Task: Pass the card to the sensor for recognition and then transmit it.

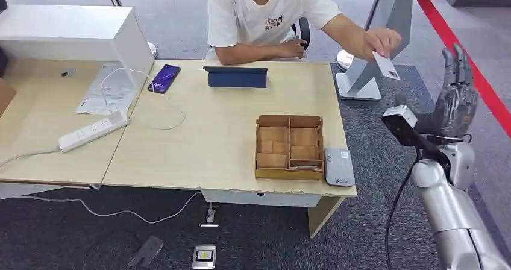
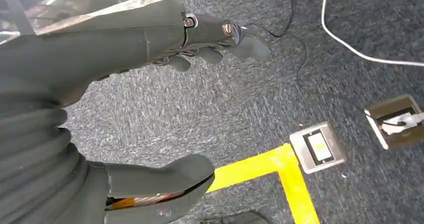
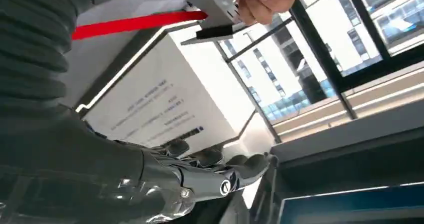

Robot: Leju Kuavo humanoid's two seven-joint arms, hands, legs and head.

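At right of the head view, the right hand (image 1: 456, 95) stood raised, fingers released, holding nothing. The card (image 1: 385, 65), pinched by the person's hand (image 1: 379, 41), lay upper left of it, nearest that arm.

From my seat the person's (image 1: 265, 17) head is cut off by the head view's top edge, their fingers hide part of the card (image 1: 385, 66), its print is too small to read, and my right arm (image 1: 458, 222) runs off the bottom corner.
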